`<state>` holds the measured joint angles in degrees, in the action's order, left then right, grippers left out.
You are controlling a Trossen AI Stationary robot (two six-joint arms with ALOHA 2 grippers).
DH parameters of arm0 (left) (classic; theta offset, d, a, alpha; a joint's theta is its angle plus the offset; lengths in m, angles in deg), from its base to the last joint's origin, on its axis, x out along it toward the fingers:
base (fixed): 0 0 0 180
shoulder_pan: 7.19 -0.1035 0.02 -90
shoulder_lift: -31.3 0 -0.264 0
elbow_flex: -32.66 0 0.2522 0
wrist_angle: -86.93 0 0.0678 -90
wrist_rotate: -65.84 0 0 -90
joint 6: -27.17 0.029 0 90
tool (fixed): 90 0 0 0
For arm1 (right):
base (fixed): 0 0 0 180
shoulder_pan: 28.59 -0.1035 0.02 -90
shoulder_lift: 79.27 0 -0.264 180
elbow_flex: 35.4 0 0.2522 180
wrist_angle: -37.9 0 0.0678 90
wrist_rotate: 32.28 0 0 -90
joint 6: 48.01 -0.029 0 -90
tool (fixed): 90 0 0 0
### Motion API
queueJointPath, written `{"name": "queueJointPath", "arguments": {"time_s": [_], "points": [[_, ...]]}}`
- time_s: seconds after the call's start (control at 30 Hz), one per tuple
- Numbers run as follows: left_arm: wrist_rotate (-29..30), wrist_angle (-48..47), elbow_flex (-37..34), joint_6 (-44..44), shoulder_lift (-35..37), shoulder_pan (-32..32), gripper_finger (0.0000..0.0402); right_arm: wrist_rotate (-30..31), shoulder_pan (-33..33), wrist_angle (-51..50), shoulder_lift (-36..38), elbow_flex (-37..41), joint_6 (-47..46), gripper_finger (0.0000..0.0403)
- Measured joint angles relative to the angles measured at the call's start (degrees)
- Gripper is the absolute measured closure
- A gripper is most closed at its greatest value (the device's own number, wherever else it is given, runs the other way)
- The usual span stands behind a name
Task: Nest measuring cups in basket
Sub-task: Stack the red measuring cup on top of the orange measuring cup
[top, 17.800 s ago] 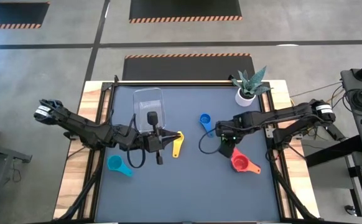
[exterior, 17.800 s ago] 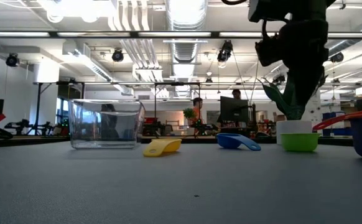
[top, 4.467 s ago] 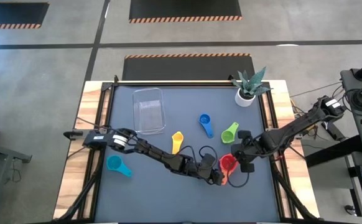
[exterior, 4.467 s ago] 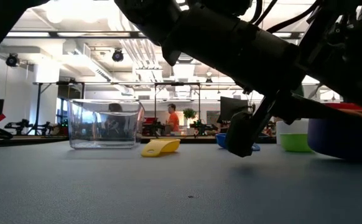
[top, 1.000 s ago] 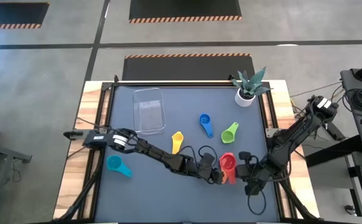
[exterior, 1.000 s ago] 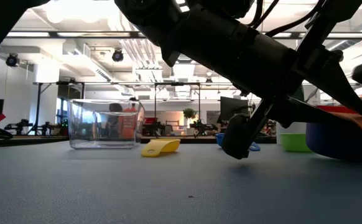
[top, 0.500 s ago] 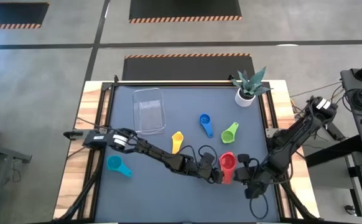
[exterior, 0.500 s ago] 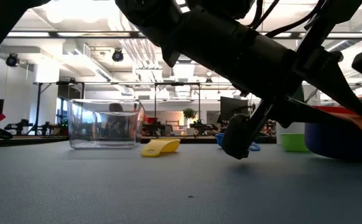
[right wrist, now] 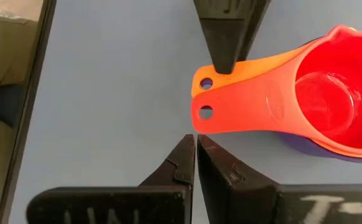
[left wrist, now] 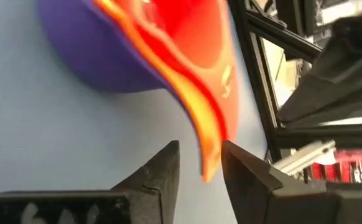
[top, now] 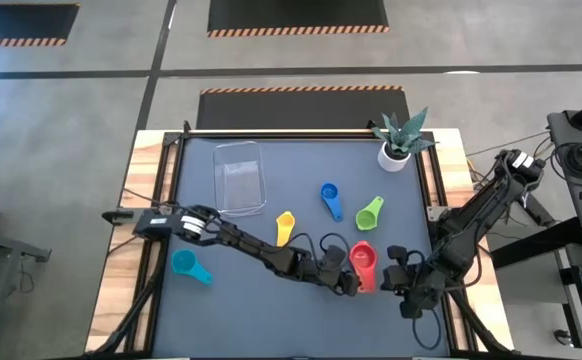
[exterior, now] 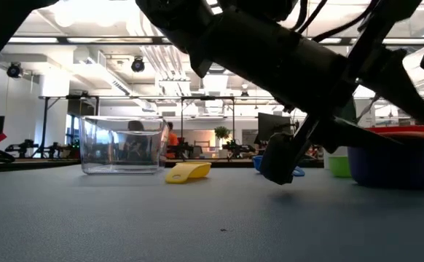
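we see the red plastic measuring cup (top: pixel 363 260) nested with an orange one in a purple cup on the dark table (top: pixel 271 310), well apart from the clear plastic basket (top: pixel 239 176), likely so the stack travels as one. our left gripper (left wrist: pixel 199 168) straddles the stacked handles, fingers slightly spread, not pinching. our right gripper (right wrist: pixel 196 163) sits just beside the handle ends, pressed together, empty.
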<state>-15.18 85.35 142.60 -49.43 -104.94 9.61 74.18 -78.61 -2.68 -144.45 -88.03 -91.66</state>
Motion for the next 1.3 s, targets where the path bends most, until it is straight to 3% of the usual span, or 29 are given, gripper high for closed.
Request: {"name": "queueJointPath", "arguments": {"time_s": [0.2, 0.4, 0.53, 0.67, 0.8, 0.97, 1.1, 1.2, 1.3], "points": [[-4.35, -2.03, 0.00, 6.30, 2.59, 0.00, 0.0287, -0.06, 0.00, 0.03, 0.34, -0.01, -0.30, 0.0394], [-11.74, -11.62, 0.00, 19.13, 8.23, 0.02, 0.0287, 2.76, 0.00, 0.06, 0.34, -0.02, -2.20, 0.0394], [-12.69, -22.62, 0.00, 38.13, 15.29, 0.07, 0.0289, 3.86, 0.02, -0.01, 0.31, 0.01, -5.71, 0.0394], [-12.62, -32.25, 0.02, 63.63, 22.14, 0.70, 0.0295, 4.48, 0.02, -0.71, 0.30, 0.02, -11.09, 0.0394], [-10.92, -34.35, -0.97, 80.41, 25.72, 2.28, 0.0308, 4.08, 0.04, -2.56, 0.30, -1.50, -19.94, 0.0394], [-9.53, -35.14, -1.88, 89.94, 25.81, 2.16, 0.0332, 4.06, 0.05, -2.91, 0.25, -3.17, -34.41, 0.0394], [-13.10, -34.24, -6.15, 93.86, 26.08, 1.43, 0.0362, 4.75, 0.35, -3.07, 0.19, -3.81, -45.99, 0.0394], [-18.54, -27.49, -11.37, 94.16, 28.03, 0.50, 0.0384, 9.17, 0.28, -2.98, 0.14, -3.93, -49.87, 0.0394], [-19.42, -18.11, -18.01, 93.87, 30.86, 0.33, 0.0399, 10.82, 0.29, -3.03, -0.34, -4.02, -51.76, 0.0394]]}}
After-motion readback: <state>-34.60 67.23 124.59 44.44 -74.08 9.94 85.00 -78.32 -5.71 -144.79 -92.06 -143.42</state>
